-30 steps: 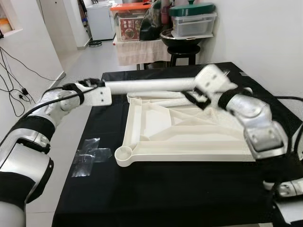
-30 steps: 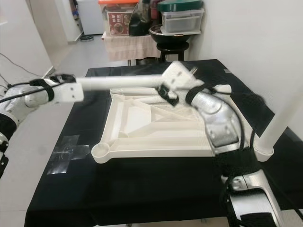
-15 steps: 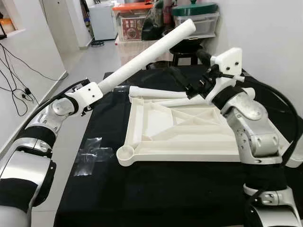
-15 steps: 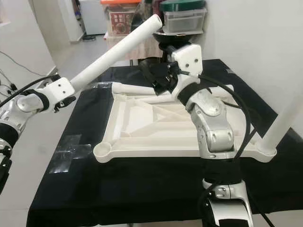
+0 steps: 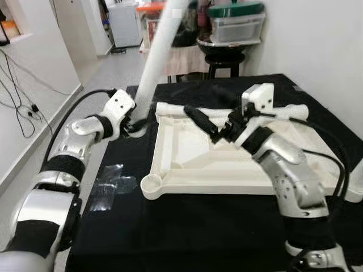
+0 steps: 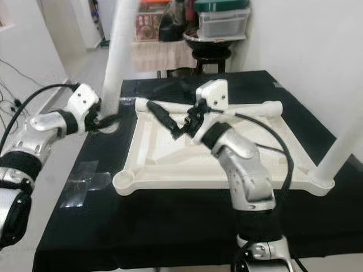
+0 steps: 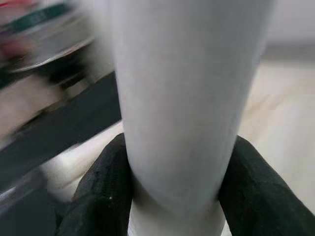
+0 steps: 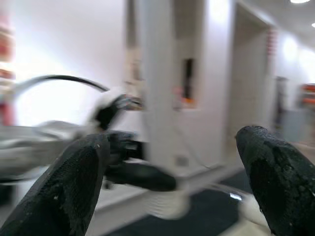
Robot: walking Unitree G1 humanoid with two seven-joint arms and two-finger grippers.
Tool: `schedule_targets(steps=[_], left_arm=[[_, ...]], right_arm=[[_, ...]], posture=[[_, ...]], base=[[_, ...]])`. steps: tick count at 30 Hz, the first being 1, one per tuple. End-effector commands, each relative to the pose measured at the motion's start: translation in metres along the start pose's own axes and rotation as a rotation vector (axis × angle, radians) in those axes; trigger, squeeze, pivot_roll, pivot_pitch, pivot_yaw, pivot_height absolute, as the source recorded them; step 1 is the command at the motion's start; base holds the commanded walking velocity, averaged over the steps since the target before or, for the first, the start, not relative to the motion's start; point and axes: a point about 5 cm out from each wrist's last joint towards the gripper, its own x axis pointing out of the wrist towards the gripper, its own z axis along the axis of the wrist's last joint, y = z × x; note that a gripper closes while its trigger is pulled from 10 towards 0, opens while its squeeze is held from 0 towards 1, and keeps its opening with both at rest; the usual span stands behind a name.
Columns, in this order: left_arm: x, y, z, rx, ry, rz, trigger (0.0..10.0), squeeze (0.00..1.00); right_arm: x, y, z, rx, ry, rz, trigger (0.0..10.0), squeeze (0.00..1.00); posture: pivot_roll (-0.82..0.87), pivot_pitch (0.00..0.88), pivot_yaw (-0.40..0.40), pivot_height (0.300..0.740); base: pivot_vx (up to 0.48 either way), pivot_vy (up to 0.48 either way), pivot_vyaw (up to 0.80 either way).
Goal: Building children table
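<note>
Black-clothed table (image 5: 187, 238) in a white room, with stacked boxes (image 5: 235, 25) beyond its far edge.
Upturned tabletop (image 5: 227, 164) lay mid-table; left gripper (image 5: 134, 126) was clamped on a near-upright leg (image 5: 154, 62) in the air just left of it, right gripper (image 5: 199, 120) spread and empty beside it. Probable fault: the leaning leg misses or jams its socket.

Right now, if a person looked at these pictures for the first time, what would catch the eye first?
The long white table leg is held nearly upright in the air just left of the upturned white tabletop, with the left gripper shut around its lower end. The right gripper hovers open above the tabletop on the black table. Another white leg already stands at the near right corner.
</note>
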Motion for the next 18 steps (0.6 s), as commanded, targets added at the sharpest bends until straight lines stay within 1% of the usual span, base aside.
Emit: schedule_targets(steps=[1, 2, 4, 5, 6, 7, 9, 10, 11, 12, 13, 14, 15, 16, 17, 18], left_arm=[[-0.001, -0.002, 0.01, -0.095, -0.097, -0.074, 0.0, 0.0], [-0.004, -0.008, 0.014, -0.169, -0.131, -0.176, 0.0, 0.0], [-0.004, -0.008, 0.014, -0.169, -0.131, -0.176, 0.0, 0.0], [-0.008, -0.015, 0.015, -0.235, -0.147, -0.301, 0.0, 0.0], [-0.018, -0.026, 0.015, -0.308, -0.144, -0.478, 0.0, 0.0], [-0.032, -0.037, 0.015, -0.387, -0.142, -0.657, 0.0, 0.0], [-0.032, -0.037, 0.015, -0.387, -0.142, -0.657, 0.0, 0.0], [-0.04, -0.044, 0.015, -0.436, -0.136, -0.764, 0.0, 0.0], [-0.068, 0.019, -0.001, -0.437, -0.035, -0.4, 0.0, 0.0], [-0.068, 0.019, -0.001, -0.437, -0.035, -0.4, 0.0, 0.0], [-0.074, 0.011, 0.003, -0.406, -0.019, -0.477, 0.0, 0.0], [-0.074, 0.011, 0.003, -0.406, -0.019, -0.477, 0.0, 0.0], [-0.072, -0.009, 0.002, -0.411, 0.007, -0.597, 0.0, 0.0], [-0.066, -0.036, -0.001, -0.452, 0.018, -0.75, 0.0, 0.0], [-0.06, -0.07, -0.007, -0.52, 0.028, -0.925, 0.0, 0.0], [-0.06, -0.07, -0.007, -0.52, 0.028, -0.925, 0.0, 0.0]], right_arm=[[0.001, 0.01, 0.001, 0.044, -0.017, 0.08, 10.0, 0.0], [-0.003, 0.015, 0.001, 0.082, -0.029, 0.144, 10.0, 0.0], [-0.003, 0.015, 0.001, 0.082, -0.029, 0.144, 10.0, 0.0], [-0.007, 0.019, 0.002, 0.12, -0.043, 0.201, 10.0, 0.0], [-0.012, 0.025, 0.004, 0.154, -0.048, 0.273, 10.0, 0.0], [-0.016, 0.029, 0.004, 0.17, -0.041, 0.332, 10.0, 0.0], [-0.016, 0.029, 0.004, 0.17, -0.041, 0.332, 10.0, 0.0], [-0.018, 0.031, 0.005, 0.175, -0.034, 0.362, 10.0, 0.0], [-0.02, 0.033, 0.005, 0.174, -0.018, 0.387, 10.0, 0.0], [-0.02, 0.033, 0.005, 0.174, -0.018, 0.387, 10.0, 0.0], [-0.021, 0.034, 0.004, 0.168, 0.007, 0.414, 10.0, 0.0], [-0.021, 0.034, 0.004, 0.168, 0.007, 0.414, 10.0, 0.0], [-0.021, 0.033, 0.004, 0.152, 0.038, 0.432, 10.0, 0.0], [-0.021, 0.033, 0.004, 0.14, 0.059, 0.443, 10.0, 0.0], [-0.019, 0.031, 0.003, 0.121, 0.092, 0.446, 10.0, 0.0], [-0.019, 0.031, 0.003, 0.121, 0.092, 0.446, 10.0, 0.0]], posture=[[-0.02, 0.0, 0.053, 0.74], [-0.02, 0.0, 0.055, 0.74], [-0.02, 0.0, 0.055, 0.74], [-0.02, 0.0, 0.053, 0.74], [-0.03, 0.0, 0.053, 0.74], [-0.03, 0.0, 0.053, 0.74], [-0.03, 0.0, 0.053, 0.74], [-0.03, 0.0, 0.057, 0.74], [-0.03, 0.0, 0.056, 0.74], [-0.03, 0.0, 0.056, 0.74], [-0.03, 0.0, 0.056, 0.74], [-0.03, 0.0, 0.056, 0.74], [-0.03, 0.0, 0.056, 0.74], [-0.03, 0.0, 0.056, 0.74], [-0.03, 0.0, 0.056, 0.74], [-0.03, 0.0, 0.056, 0.74]], base=[[0.0, 0.0, 0.0], [0.0, 0.0, 0.0], [0.0, 0.0, 0.0], [0.0, 0.0, 0.0], [0.0, 0.0, 0.0], [0.0, 0.0, 0.0], [0.0, 0.0, 0.0], [0.0, 0.0, 0.0], [0.0, 0.0, 0.0], [0.0, 0.0, 0.0], [0.0, 0.0, 0.0], [0.0, 0.0, 0.0], [0.0, 0.0, 0.0], [0.0, 0.0, 0.0], [0.0, 0.0, 0.0], [0.0, 0.0, 0.0]])
